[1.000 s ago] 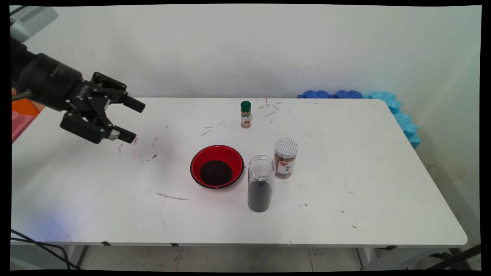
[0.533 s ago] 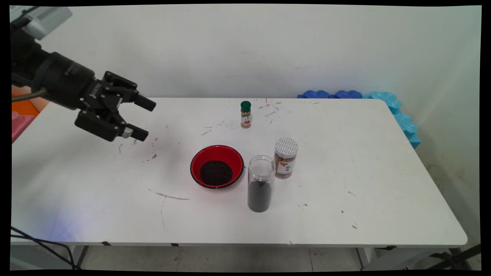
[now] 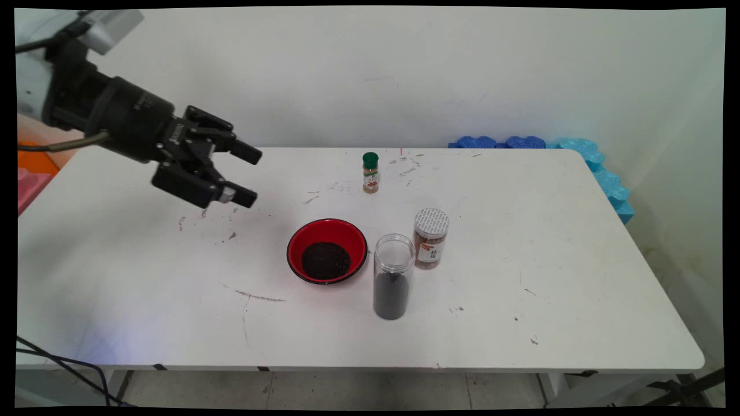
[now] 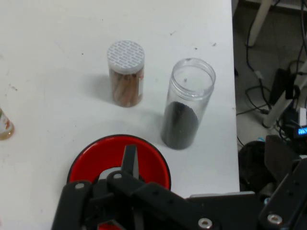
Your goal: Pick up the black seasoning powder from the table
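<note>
A clear lidless jar point(image 3: 391, 277), its lower part filled with something dark, is standing nearest the tabletop's point(image 3: 144, 300) front edge. Just left of it, a red bowl point(image 3: 327, 250) is holding a dark heap. Just behind the clear jar, a jar with a white patterned lid point(image 3: 430, 238) and brown contents is standing upright. Farther back, a small green-capped bottle point(image 3: 370, 172) is standing alone. Over the tabletop's left side, the black claw point(image 3: 247, 177) is hanging in the air with its 2 fingers spread, gripping nothing, well apart from the bowl. Blue foam pieces point(image 3: 578, 156) are lying against the far right corner.
</note>
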`<state>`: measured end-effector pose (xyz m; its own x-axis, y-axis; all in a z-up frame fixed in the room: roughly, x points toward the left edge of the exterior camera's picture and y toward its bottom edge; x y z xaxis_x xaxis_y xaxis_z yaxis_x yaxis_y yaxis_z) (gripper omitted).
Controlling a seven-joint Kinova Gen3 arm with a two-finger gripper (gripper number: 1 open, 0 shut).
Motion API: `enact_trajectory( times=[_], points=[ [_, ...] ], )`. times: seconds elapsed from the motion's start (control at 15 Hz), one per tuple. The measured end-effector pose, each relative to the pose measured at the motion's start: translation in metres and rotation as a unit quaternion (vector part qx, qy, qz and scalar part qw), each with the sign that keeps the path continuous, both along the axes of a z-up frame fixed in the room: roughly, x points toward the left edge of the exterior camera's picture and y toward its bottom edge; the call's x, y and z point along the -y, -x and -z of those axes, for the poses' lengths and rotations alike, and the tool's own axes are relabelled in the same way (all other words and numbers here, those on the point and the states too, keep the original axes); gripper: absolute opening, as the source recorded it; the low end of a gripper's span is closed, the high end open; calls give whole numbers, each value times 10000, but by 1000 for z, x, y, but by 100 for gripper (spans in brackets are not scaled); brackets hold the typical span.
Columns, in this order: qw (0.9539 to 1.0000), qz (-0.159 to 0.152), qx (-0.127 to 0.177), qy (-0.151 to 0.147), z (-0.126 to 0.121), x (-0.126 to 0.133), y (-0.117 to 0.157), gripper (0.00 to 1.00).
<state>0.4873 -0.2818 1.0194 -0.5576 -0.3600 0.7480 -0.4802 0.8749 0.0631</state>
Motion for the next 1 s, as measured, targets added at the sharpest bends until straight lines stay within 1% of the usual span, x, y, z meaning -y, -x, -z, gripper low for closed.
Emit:
enact_trajectory(
  times=[0.2,0.33,0.6,1.0],
  points=[
    [9999,-104,-34,-6,5,7,15,100],
    [9999,-156,-45,-8,13,12,28,100],
    [9996,-278,-39,-36,36,20,48,100],
    [9994,-325,24,-88,71,20,65,100]
  ],
)
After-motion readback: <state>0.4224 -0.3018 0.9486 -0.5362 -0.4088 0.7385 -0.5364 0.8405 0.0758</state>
